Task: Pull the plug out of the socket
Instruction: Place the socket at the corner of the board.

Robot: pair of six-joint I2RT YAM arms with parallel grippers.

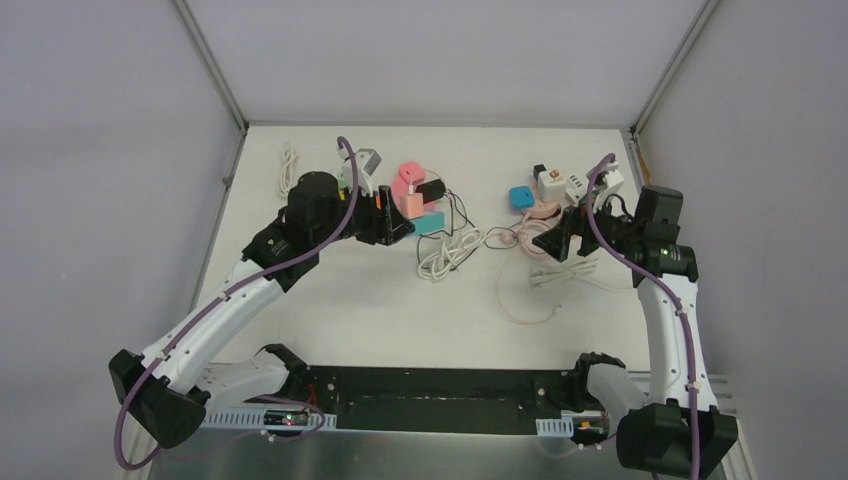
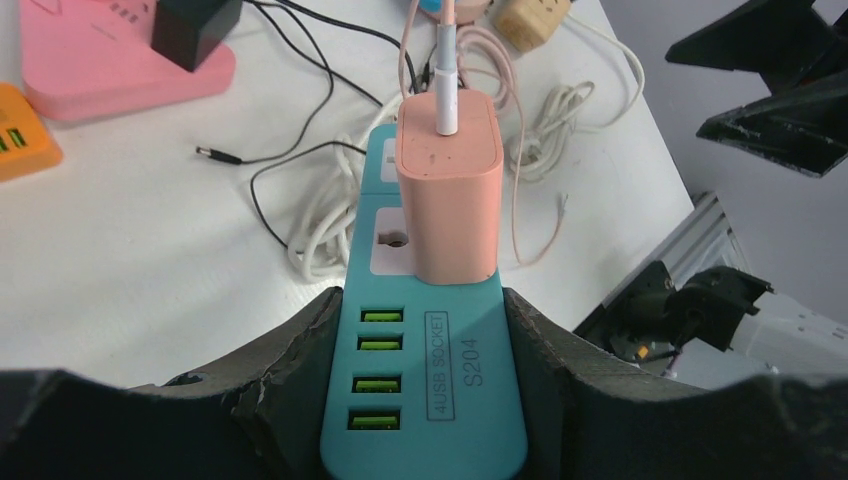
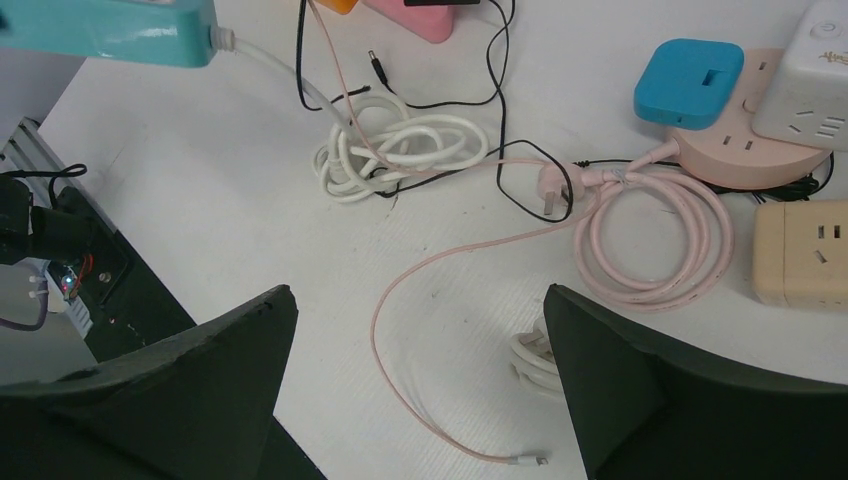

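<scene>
The socket is a teal USB power strip (image 2: 425, 400) and my left gripper (image 2: 420, 300) is shut on its near end, both fingers pressed against its sides. The plug, a salmon-pink charger block (image 2: 448, 190), stands upright in the strip with a white USB connector and a thin pink cable (image 3: 400, 290) leaving its top. From above, the strip (image 1: 432, 224) and charger (image 1: 412, 205) sit just right of the left gripper (image 1: 400, 228). My right gripper (image 1: 552, 242) hovers open over the table further right, and its wrist view shows a thin pink cable on the table between its fingers (image 3: 250, 340).
A pink power strip (image 2: 110, 60) with a black adapter (image 2: 195, 30) and an orange block (image 2: 20, 140) lie behind the socket. A coiled white cord (image 3: 400, 155) lies mid-table. A round pink strip (image 3: 740, 150), blue adapter (image 3: 690, 82) and beige cube (image 3: 805, 250) sit at the right.
</scene>
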